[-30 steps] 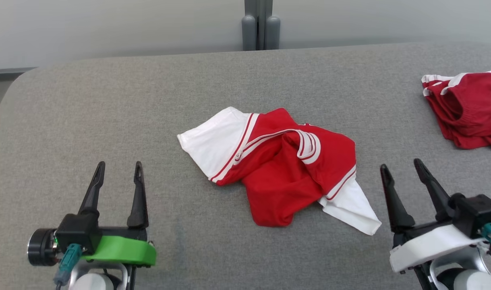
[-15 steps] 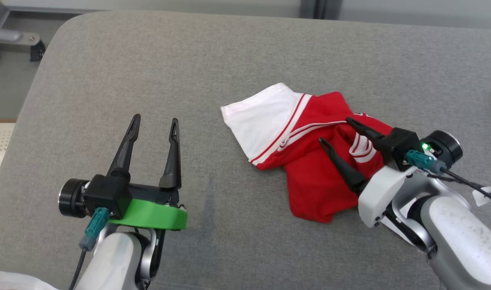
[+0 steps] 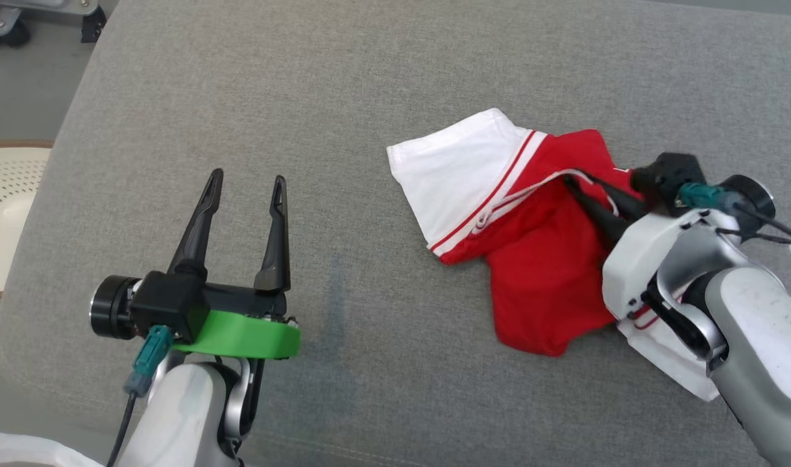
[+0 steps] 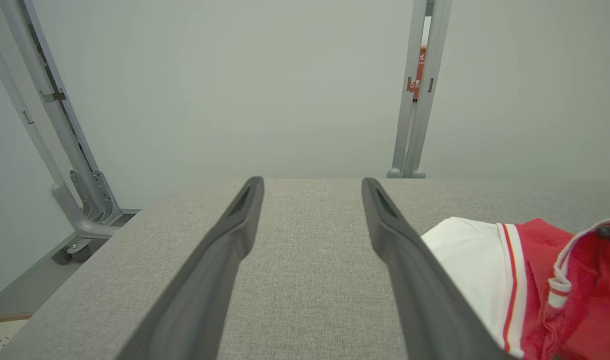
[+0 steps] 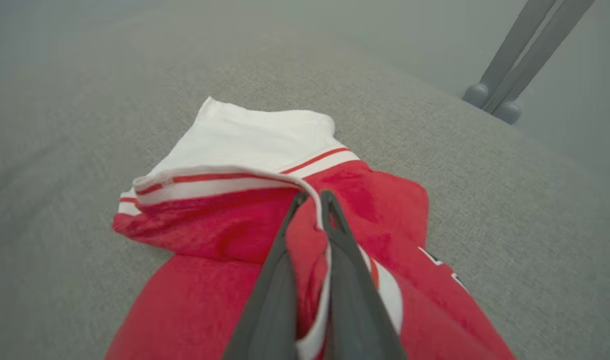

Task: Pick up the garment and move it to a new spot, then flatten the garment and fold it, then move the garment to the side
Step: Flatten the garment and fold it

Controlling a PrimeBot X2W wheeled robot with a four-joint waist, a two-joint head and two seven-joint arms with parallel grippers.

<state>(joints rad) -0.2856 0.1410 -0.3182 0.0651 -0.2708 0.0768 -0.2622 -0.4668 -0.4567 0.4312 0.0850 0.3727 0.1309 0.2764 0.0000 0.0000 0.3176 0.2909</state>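
garment [image 3: 538, 259]: soft matt cloth, creased, with flat striped trim at the sleeve seams
table cover [image 3: 343, 97]: grey woven fabric, matt, coarse visible grain
left gripper [image 3: 248, 175]: 2 fingers of smooth dark plastic with a dull sheen
right gripper [image 5: 313, 196]: 2 fingers of the same dark matt plastic
green collar [image 3: 239, 334]: smooth plastic, satin finish
forearm shell [image 3: 758, 324]: pale hard casing, speckled, faintly glossy
frame posts [image 4: 417, 100]: grey painted metal, smooth
wall [image 4: 234, 75]: flat, pale, matt
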